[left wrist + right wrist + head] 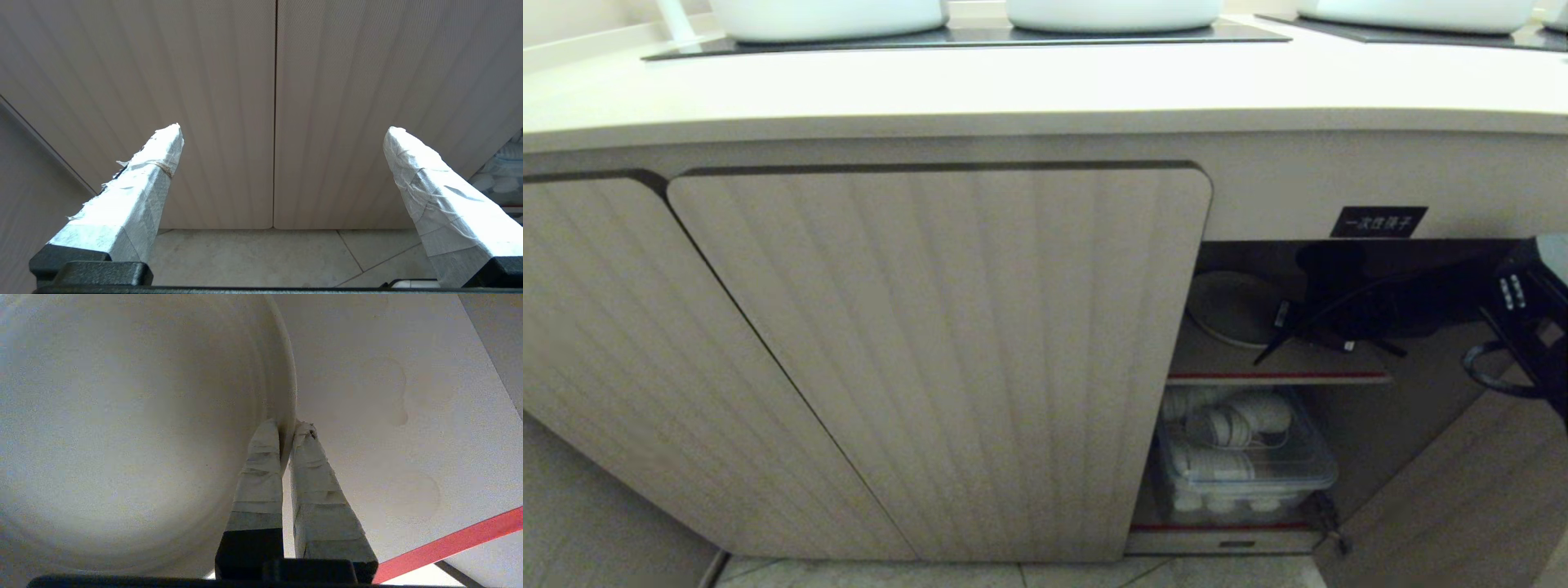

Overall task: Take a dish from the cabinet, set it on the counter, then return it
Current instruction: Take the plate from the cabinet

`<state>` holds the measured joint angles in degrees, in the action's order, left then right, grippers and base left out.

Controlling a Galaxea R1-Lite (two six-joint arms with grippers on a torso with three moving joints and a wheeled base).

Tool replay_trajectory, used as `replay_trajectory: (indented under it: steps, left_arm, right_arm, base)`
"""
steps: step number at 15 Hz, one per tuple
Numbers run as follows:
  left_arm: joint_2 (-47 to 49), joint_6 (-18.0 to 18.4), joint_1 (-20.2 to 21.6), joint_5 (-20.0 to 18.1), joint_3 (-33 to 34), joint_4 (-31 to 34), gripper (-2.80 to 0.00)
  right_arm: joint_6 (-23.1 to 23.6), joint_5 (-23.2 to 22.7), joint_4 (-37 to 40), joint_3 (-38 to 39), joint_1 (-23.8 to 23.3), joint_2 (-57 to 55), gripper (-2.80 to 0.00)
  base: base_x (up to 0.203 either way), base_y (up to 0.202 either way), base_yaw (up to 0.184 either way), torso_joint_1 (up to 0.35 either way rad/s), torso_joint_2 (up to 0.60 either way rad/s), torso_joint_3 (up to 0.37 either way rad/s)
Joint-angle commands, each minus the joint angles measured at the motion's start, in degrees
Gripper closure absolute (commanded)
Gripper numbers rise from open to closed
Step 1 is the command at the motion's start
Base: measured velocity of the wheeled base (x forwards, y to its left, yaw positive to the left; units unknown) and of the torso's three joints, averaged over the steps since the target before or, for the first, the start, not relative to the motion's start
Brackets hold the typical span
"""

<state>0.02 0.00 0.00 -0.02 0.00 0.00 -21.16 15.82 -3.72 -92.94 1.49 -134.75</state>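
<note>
I have the right gripper [286,426] reaching into the open cabinet [1258,363] at about 3 o'clock in my head view, fingers pinched nearly closed on the rim of the plate [122,416]. The plate sits on the upper shelf [388,396], so I judge the take-out has only just begun. Lifting it to the counter [1013,90] and returning it remain. My left gripper [282,130] hangs parked, fingers spread wide, holding nothing.

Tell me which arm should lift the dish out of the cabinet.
Right. The right gripper is already shut on the dish rim on the cabinet shelf; the left gripper hangs open, facing closed doors.
</note>
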Motion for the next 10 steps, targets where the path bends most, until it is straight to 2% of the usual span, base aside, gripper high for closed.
replay_trajectory:
  steps: [1,5,10]
  left_arm:
    - [-0.02,0.0,0.0,0.02,0.0,0.0,-2.8]
    - [-0.02,0.0,0.0,0.02,0.0,0.0,-2.8]
    - [-0.02,0.0,0.0,-0.06,0.0,0.0,-2.8]
  right_arm:
    - [-0.11,0.08,0.03,0.04,0.19,-0.07,0.0]
    - [-0.27,0.33,0.03,0.6,1.16,0.67,0.0]
    - [-2.59,1.61,-0.15,2.41,2.83,1.78,0.0]
  base:
    - [0.0,0.0,0.0,0.0,0.0,0.0]
    - [0.0,0.0,0.0,0.0,0.0,0.0]
    - [0.0,0.0,0.0,0.0,0.0,0.0]
